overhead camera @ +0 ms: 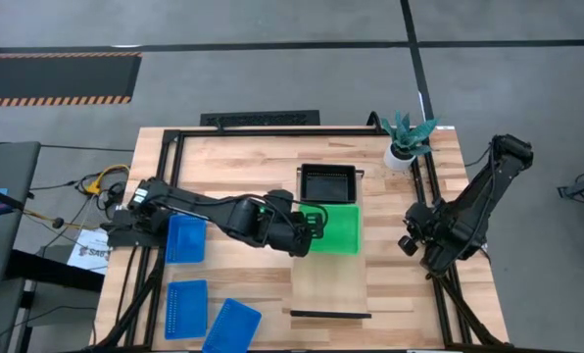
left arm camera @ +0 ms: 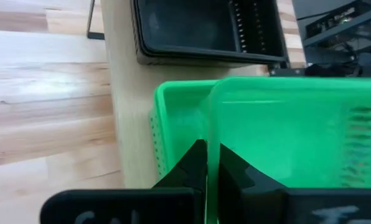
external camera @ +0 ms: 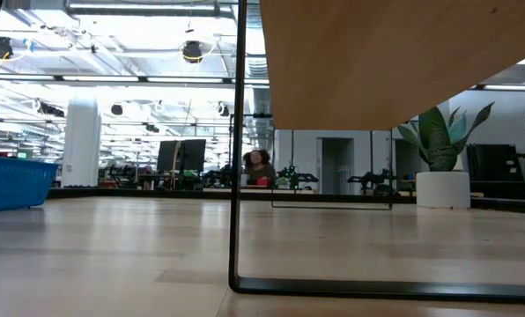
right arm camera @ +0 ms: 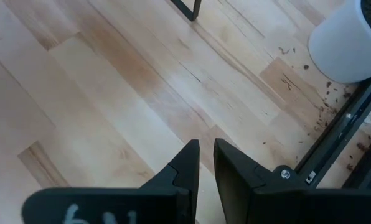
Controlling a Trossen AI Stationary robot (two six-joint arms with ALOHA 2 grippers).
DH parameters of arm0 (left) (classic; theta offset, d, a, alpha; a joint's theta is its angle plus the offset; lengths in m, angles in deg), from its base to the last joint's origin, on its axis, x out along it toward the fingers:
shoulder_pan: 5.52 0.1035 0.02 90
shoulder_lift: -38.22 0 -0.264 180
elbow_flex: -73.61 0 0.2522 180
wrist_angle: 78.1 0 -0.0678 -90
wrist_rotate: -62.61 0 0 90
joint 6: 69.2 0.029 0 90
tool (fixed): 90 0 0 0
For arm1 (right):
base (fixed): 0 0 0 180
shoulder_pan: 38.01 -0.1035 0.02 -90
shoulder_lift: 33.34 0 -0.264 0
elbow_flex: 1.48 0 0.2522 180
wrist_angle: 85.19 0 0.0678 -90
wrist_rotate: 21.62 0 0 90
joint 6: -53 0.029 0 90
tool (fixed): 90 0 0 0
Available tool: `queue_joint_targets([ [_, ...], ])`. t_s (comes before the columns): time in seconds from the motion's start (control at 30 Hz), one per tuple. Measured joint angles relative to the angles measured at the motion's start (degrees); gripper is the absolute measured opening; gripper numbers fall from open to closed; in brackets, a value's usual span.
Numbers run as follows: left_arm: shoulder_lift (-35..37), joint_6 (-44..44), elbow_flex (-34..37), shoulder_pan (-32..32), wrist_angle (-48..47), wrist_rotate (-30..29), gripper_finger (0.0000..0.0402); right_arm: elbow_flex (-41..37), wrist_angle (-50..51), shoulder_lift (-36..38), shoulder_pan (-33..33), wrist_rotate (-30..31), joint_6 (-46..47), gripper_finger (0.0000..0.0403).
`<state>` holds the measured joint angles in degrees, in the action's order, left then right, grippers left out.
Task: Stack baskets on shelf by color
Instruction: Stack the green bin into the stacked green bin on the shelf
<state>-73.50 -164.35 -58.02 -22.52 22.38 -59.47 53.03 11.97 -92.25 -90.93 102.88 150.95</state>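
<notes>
Left gripper (left arm camera: 207, 163): fingers pinched on the near wall of a green basket (left arm camera: 285, 134) — held over the shelf (overhead camera: 328, 277), nested slightly askew above a second green basket (left arm camera: 173, 115) whose rim shows just beside the fingers.
Right gripper (right arm camera: 205, 163): fingers nearly together, nothing between them; hangs over bare tabletop (right arm camera: 98, 81) at the table's right edge, well apart from the baskets.
Green baskets: 2 told apart in the left wrist view; the high view shows them as one green patch (overhead camera: 337, 229) directly ahead of the left gripper (overhead camera: 315, 227).
Black baskets: one stack (overhead camera: 328, 182) on the shelf's far end, just beyond the green ones — count within the stack cannot be told.
Blue baskets: 3, all off the shelf, behind the left gripper on the table's left side — one (overhead camera: 185, 238) under the left arm, one (overhead camera: 185, 309) nearer the front edge, one (overhead camera: 232, 327) tilted beside it.
Shelf: pale board, bare on the near side of the green baskets; black rail (overhead camera: 329, 315) at its near end.
Potted plant (overhead camera: 406, 139): 1, at the far right corner, beyond the right gripper (overhead camera: 415, 242).
</notes>
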Motion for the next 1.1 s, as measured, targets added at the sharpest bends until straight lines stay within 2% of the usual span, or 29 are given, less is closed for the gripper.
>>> queue_joint_targets([
  [0.3, -1.0, -0.3, 0.0, 0.5, -0.7, 3.0, 0.0000, 0.0, 0.0, 0.0, 0.0, 0.0, 0.0, 0.0072],
  [0.6, -1.0, 0.3, 0.0, 0.5, -0.9, 2.4, 0.0005, 0.0, -0.1, 0.0, 0.0, 0.0, -0.2, 0.0072],
  [0.77, -1.0, 1.4, 0.0, 0.5, -0.7, 2.6, 0.0036, 0.0, -0.1, 0.0, 0.0, 0.0, -0.3, 0.0072],
  [1.1, -1.0, 6.2, 0.0, 0.9, -0.7, 1.8, 0.0128, 0.0, -0.1, 0.0, 0.0, 0.0, -0.3, 0.0072],
])
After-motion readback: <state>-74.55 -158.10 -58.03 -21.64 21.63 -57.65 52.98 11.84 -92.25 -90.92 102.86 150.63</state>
